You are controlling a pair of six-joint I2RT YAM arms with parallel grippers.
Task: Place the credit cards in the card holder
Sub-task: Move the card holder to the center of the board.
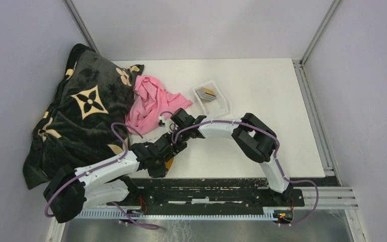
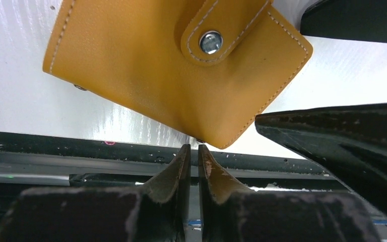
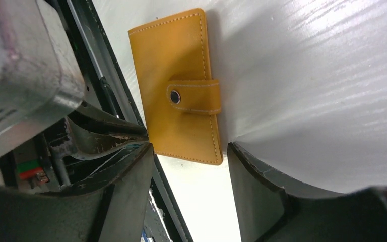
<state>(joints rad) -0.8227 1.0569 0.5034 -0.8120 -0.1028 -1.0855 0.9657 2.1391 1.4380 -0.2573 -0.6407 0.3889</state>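
Observation:
The card holder [image 2: 171, 65] is a flat orange-tan wallet. It lies closed, its snap strap fastened, at the table's near edge, and shows in the right wrist view [image 3: 179, 91] and as a sliver in the top view [image 1: 170, 164]. My left gripper [image 2: 194, 148] is shut and empty, its tips just short of the wallet's near corner. My right gripper [image 3: 190, 148] is open and hangs over the wallet's end without touching it. The credit cards [image 1: 206, 93] lie stacked in a clear tray [image 1: 221, 103] at the back.
A pink cloth [image 1: 151, 103] and a dark patterned blanket [image 1: 85, 116] lie at the left. A black rail [image 1: 206, 184] runs along the table's near edge. Both arms crowd together over the wallet.

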